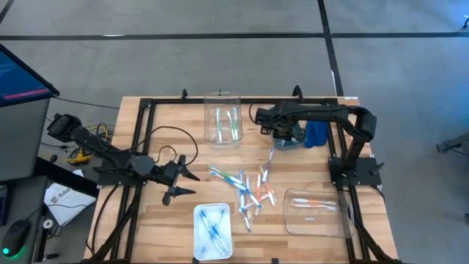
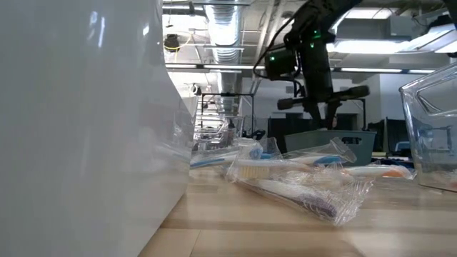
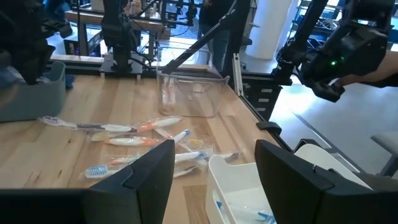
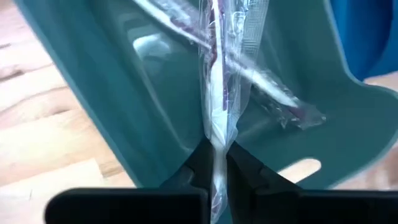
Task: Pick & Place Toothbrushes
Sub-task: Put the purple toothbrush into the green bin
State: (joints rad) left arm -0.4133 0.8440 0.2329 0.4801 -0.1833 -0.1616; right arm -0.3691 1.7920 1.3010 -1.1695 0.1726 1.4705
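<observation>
Several wrapped toothbrushes (image 1: 245, 192) lie loose on the wooden table's middle, also in the low view (image 2: 300, 187). My right gripper (image 4: 216, 152) hangs at the far right over a teal bin (image 4: 124, 93), shut on one wrapped toothbrush (image 4: 214, 74) with purplish-grey parts. Another wrapped toothbrush (image 4: 273, 93) lies on the bin's floor. My left gripper (image 3: 214, 180) waits open at the table's left (image 1: 179, 185), pointing level toward the pile, with nothing between its fingers. My right gripper pinches the wrapped toothbrush near one end (image 4: 215, 134) between its two fingertips. The fingers come from above, pointing down, and the toothbrush runs on in line with them. It hangs below the fingers into the teal bin; whether its lower end touches the floor cannot be told.
A clear tub (image 1: 222, 117) with green toothbrushes stands at the far middle. A white tray (image 1: 199, 242) with blue ones sits at the near edge, and a clear tub (image 1: 344, 220) with orange ones at the near right. A folded blue cloth (image 1: 316, 133) lies beside the teal bin (image 1: 289, 143).
</observation>
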